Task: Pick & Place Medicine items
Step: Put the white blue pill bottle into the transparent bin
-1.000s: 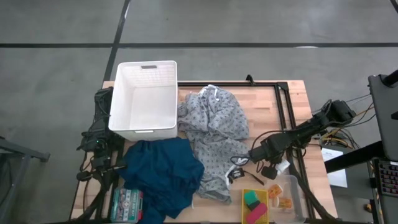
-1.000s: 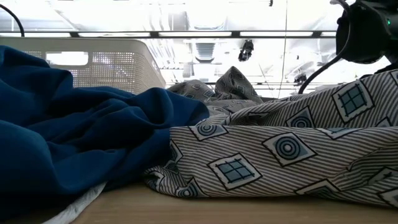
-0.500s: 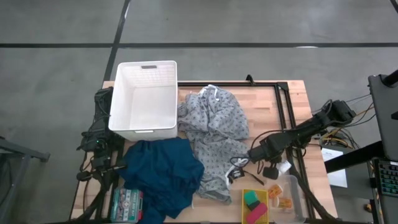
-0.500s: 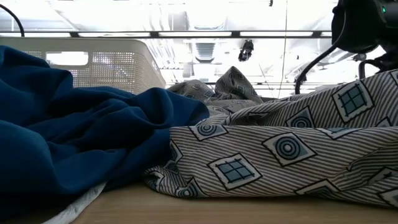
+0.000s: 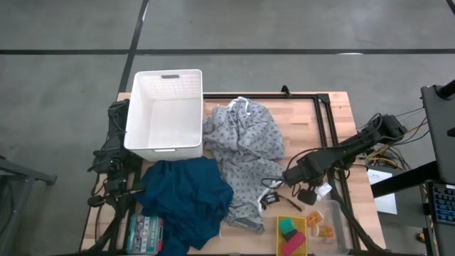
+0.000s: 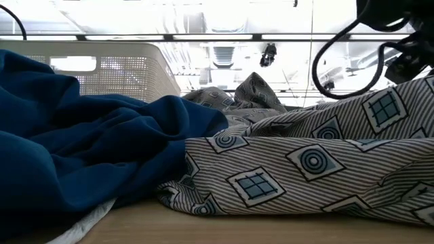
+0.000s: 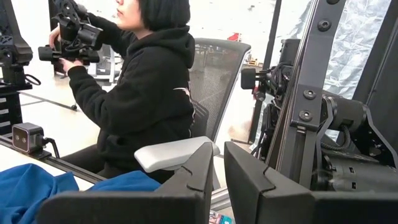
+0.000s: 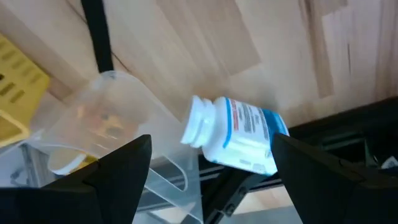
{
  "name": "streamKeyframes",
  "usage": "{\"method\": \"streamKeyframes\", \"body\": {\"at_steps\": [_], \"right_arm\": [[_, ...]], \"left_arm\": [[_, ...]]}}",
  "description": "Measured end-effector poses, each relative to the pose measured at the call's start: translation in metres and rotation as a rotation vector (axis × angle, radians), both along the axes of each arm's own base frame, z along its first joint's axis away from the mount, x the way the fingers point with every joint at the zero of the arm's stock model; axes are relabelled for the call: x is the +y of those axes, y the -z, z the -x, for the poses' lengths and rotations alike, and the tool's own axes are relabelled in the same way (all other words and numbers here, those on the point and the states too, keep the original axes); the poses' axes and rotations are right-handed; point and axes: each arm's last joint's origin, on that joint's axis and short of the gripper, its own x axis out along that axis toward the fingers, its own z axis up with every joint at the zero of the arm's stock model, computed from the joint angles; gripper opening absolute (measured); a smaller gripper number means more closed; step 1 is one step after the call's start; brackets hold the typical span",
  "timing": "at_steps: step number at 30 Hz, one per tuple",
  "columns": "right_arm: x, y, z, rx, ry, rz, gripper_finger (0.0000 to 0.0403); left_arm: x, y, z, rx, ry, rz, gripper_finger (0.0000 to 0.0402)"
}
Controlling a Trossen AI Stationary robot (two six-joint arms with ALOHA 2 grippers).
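Note:
A white medicine bottle [image 8: 239,134] with a blue-and-red label lies on its side on the wood, near the table's right edge [image 5: 324,190]. Beside it stands a clear plastic container [image 8: 106,124] with orange pill bottles inside. My right gripper [image 8: 211,146] hangs open above the bottle, tipped steeply down, a finger showing on either side of it, touching nothing. My left gripper [image 7: 219,149] waits shut and level at the table's left edge, with nothing between its fingers.
A white basket [image 5: 165,114] stands at the far left. A grey patterned cloth [image 5: 245,160] and a blue cloth [image 5: 186,199] cover the middle. A yellow tray with green and pink blocks [image 5: 290,235] and a green-and-white box [image 5: 144,233] lie near the front. A person sits beyond the table [image 7: 143,93].
My right gripper has risen, still open; in the low view it has climbed almost out of the top of the picture. The bottle and cloths have stayed where they were.

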Motion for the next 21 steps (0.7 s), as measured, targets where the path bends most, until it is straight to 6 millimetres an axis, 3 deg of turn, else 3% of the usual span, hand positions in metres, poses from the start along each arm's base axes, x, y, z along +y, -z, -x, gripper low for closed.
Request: {"method": "streamKeyframes", "body": {"at_steps": [6, 21], "right_arm": [[0.003, -0.001, 0.009, 0.076, -0.014, 0.014, 0.0327], [0.034, -0.002, 0.032, 0.120, -0.168, 0.027, 0.0327]], "left_arm": [[0.000, 0.000, 0.000, 0.000, 0.000, 0.000, 0.0047], [0.000, 0.000, 0.000, 0.000, 0.000, 0.000, 0.0047]]}}
